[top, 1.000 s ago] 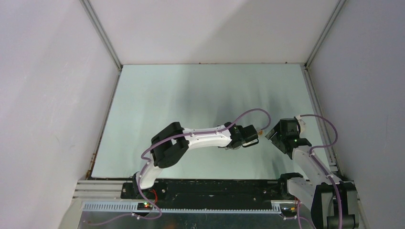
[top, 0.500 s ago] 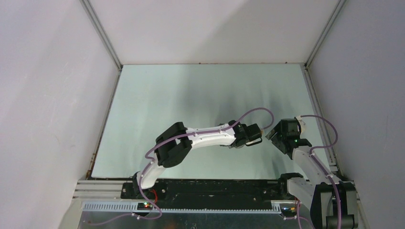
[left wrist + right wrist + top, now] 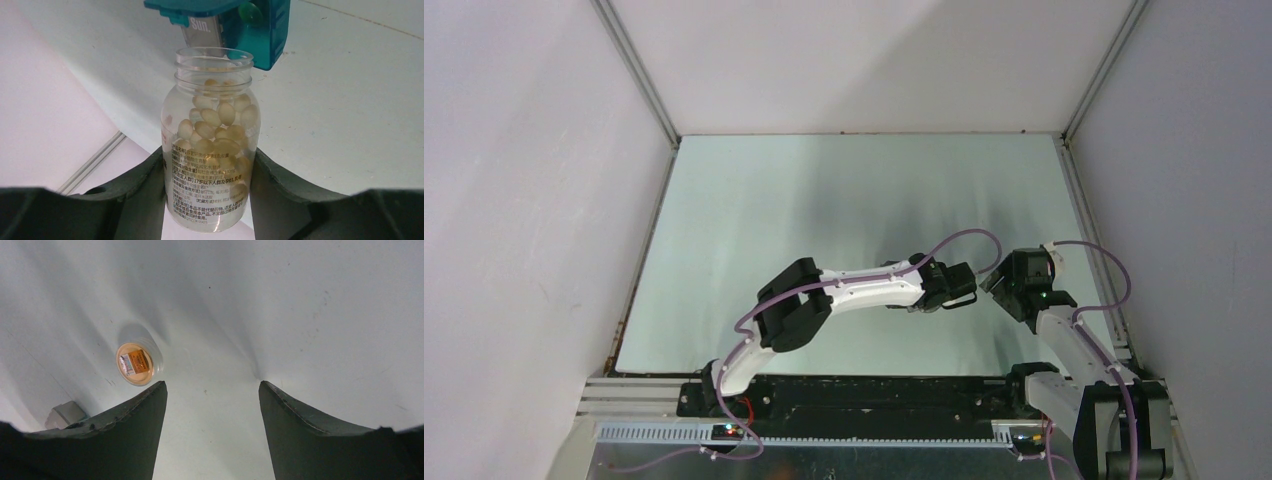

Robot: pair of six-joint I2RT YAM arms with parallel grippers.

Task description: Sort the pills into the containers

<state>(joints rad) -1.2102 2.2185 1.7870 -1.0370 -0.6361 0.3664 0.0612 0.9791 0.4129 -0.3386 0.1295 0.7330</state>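
In the left wrist view my left gripper (image 3: 209,155) is shut on a clear, uncapped pill bottle (image 3: 212,190) holding several pale yellow pills (image 3: 220,117). The bottle's open mouth points at a small teal-blue container (image 3: 272,40) with a grey face marked "Sun." (image 3: 202,27), just beyond the rim. In the top view the left gripper (image 3: 959,284) is close to the right gripper (image 3: 996,282), and the container is hidden between them. My right gripper (image 3: 211,385) is open and empty above the table.
A round cap or lid with an orange label (image 3: 136,363) lies on the pale green table (image 3: 824,200) left of my right gripper. A small grey block (image 3: 65,414) shows by the left finger. White walls enclose the table on three sides.
My left arm has moved only slightly to the right with the bottle. The right arm has not moved.
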